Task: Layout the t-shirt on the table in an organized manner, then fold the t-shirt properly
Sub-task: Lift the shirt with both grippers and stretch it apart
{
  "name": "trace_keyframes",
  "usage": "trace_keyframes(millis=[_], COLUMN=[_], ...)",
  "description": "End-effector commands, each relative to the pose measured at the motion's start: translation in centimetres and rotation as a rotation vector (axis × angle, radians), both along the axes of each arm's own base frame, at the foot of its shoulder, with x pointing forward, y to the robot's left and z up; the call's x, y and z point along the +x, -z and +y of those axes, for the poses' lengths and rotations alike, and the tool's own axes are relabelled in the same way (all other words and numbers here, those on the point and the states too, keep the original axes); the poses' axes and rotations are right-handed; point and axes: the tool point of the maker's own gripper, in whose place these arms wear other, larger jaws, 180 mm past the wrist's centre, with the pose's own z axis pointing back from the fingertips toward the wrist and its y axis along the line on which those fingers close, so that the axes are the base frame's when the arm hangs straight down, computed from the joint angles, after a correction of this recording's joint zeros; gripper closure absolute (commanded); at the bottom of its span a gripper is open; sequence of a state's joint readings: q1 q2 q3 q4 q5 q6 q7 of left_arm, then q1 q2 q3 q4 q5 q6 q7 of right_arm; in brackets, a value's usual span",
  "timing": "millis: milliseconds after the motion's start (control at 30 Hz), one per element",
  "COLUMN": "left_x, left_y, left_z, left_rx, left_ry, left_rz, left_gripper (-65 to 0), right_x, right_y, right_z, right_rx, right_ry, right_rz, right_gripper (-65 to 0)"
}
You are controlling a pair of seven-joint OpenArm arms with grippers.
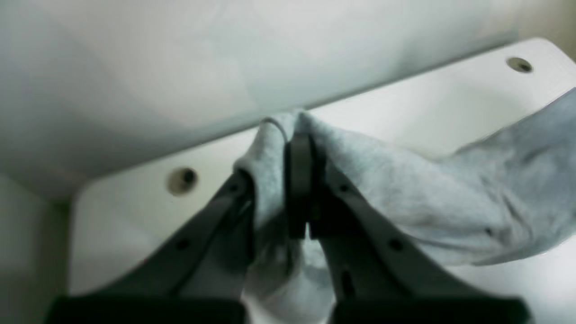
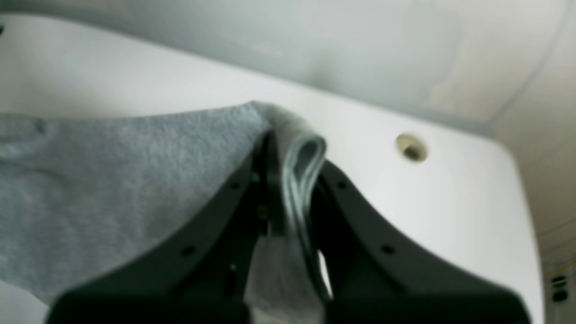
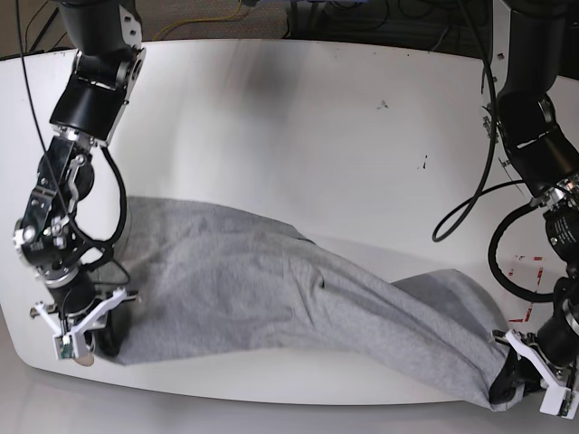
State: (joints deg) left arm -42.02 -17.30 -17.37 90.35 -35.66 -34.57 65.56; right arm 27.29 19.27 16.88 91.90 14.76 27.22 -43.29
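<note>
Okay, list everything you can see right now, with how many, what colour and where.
t-shirt: one, heather grey, stretched across the near part of the table between both grippers.
table: one, glossy white, under everything.
grommet holes: two, round, near the table's edge.
red tape mark: one, on the table by the left arm.
cables: black, hanging along the arms.
right gripper: one, black, shut on the t-shirt.
left gripper: one, black, shut on the t-shirt.

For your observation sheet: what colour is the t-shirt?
Heather grey t-shirt, plain where visible; clearest in the base view.
</note>
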Motion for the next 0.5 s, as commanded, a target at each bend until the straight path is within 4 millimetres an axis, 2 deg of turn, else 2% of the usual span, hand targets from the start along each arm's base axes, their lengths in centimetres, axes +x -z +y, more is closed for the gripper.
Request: trace_keyframes(millis=[0, 133, 267, 367, 467], left_x=[0.2, 0.2, 0.3, -0.1, -0.3], left_y=[-5.0, -8.4, -10.9, -13.6, -15.3], left_z=[-0.5, -0.4, 0.0, 1.7, 2.7], left_rx=[-0.014, -0.014, -0.02, -0.022, -0.038], left_ry=[0.021, 0.019, 0.014, -0.019, -0.036], left_rz=[-0.13, -0.202, -0.247, -0.3, -0.33], left_gripper=[-1.0, -1.0, -1.0, -1.0, -1.0], right_x=[1.9, 3.8, 5.3, 5.8, 5.9], right_y=[-5.4, -8.7, -12.4, -15.9, -19.0], right_z=[-1.5, -3.3, -5.0, -6.5, -7.9], right_rx=[0.006, 0.031, 0.055, 0.069, 0.076], right_ry=[0.022, 0.049, 0.074, 0.095, 0.116], right_rz=[-0.118, -0.157, -0.2, -0.243, -0.268], right_gripper=[-0.2, -0.2, -0.2, -0.2, -0.2])
